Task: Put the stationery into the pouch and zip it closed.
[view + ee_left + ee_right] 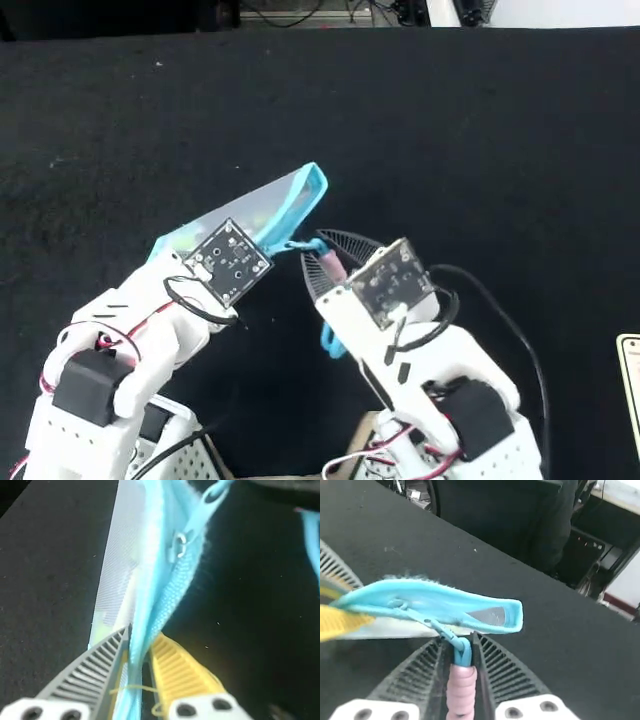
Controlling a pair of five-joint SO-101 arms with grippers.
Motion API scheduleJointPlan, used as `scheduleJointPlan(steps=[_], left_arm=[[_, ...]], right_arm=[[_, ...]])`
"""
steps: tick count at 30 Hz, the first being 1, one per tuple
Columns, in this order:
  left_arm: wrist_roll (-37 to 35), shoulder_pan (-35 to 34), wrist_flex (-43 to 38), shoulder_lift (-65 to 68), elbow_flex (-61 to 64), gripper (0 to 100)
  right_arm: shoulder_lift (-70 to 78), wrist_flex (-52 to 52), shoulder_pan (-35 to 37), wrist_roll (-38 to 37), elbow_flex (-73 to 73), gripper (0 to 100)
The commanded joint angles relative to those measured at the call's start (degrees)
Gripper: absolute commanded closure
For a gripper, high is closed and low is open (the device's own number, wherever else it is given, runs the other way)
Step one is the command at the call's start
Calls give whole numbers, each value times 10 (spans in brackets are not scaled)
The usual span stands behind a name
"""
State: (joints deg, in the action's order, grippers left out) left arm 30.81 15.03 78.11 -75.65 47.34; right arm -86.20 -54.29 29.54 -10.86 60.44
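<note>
Closest up, two white arms (130, 350) rising from the near edge of the table (470, 130), black cloth all over. Beyond the far edge, cables (300, 12) and a white panel (560, 10); past that edge in the right wrist view, dark clutter (585, 545). At the right edge, a pale card (631, 385). Mid-table, nearer the near edge than the far, the pouch (272, 205): clear-walled, blue-trimmed, held edge-up between both claws, mouth gaping at one end. Clenched on the blue trim, left claw (141, 639), grey finger one side, yellow the other. Clenched on the pull (462, 652), right claw (459, 641), with a pink ribbed piece (461, 692) lodged between its fingers. Smallest, the metal slider (179, 544), partway along the zip.
</note>
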Motion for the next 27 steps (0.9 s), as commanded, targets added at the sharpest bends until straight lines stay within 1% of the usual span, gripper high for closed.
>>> scheduleJointPlan(steps=[1,12,19,23,27], left_arm=[[-4,-15,0,-7,-9,971],[-4,-15,2,-7,-9,971],[-4,-15,3,-12,-7,971],[-4,-15,-2,-12,7,971],[-4,-15,-2,-12,12,971]], right_arm=[[-11,50,-9,44,8,987],[-12,60,-12,50,13,988],[-12,120,-16,84,53,988],[-12,137,-70,87,59,988],[-12,138,-114,126,58,988]])
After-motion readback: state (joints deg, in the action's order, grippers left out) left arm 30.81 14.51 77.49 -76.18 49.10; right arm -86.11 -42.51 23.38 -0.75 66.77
